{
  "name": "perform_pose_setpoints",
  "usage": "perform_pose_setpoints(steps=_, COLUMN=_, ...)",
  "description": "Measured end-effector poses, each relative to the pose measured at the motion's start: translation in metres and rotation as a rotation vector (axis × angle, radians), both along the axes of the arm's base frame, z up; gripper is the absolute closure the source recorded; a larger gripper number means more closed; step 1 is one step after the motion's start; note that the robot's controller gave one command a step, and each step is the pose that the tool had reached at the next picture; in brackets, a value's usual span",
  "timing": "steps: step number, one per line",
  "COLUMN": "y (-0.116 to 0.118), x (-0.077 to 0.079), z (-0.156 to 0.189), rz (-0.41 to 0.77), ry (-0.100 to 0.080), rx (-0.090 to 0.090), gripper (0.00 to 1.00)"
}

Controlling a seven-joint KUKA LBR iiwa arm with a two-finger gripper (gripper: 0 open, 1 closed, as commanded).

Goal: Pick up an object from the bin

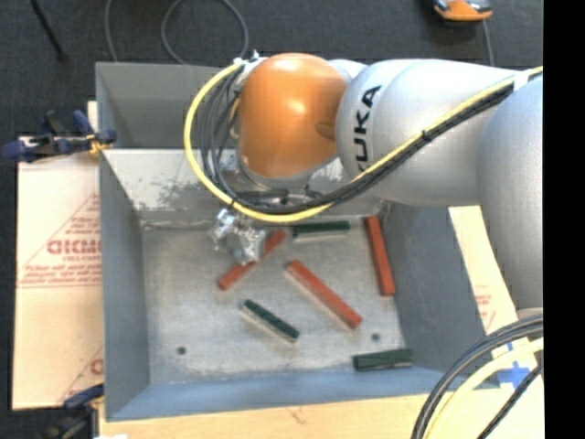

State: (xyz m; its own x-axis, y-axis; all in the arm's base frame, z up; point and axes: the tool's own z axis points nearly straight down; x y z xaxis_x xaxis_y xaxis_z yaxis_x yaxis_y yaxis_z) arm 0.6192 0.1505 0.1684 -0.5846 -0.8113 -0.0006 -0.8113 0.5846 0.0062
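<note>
Dark floor all round, and on it sits a grey metal bin (123,291) with a handful of sticks scattered over its bottom. A big silver arm (430,144) comes in from the right of the frame, with an orange cover (288,112) on its wrist and a yellow cable (194,144) looped round that.

The gripper (239,238) is down in the upper left part of the bin's bottom, right over a slanted red stick (236,274). That stick runs from lower left to upper right, and its upper end pokes out on the gripper's right side. Honestly can't tell if the gripper is open or closed, or whether it has any grip on that stick.

Nearby bits:
- a longer red stick (322,294) lies in the middle
- a green stick (270,321) lies just below and left of the longer one
- a flat green stick (320,230) lies just right of the gripper, by the back wall
- a steep red stick (380,256) lies along the right side
- a corner green stick (383,361) lies at lower right
</note>
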Motion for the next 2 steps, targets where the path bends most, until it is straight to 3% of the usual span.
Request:
perform_pose_setpoints(steps=1, y=-0.005, x=0.003, z=0.005, rz=-0.01, ry=-0.008, rx=0.0, gripper=0.0)
perform_pose_setpoints(steps=2, y=-0.044, x=-0.004, z=-0.097, rz=0.044, ry=-0.005, rx=-0.002, gripper=0.0)
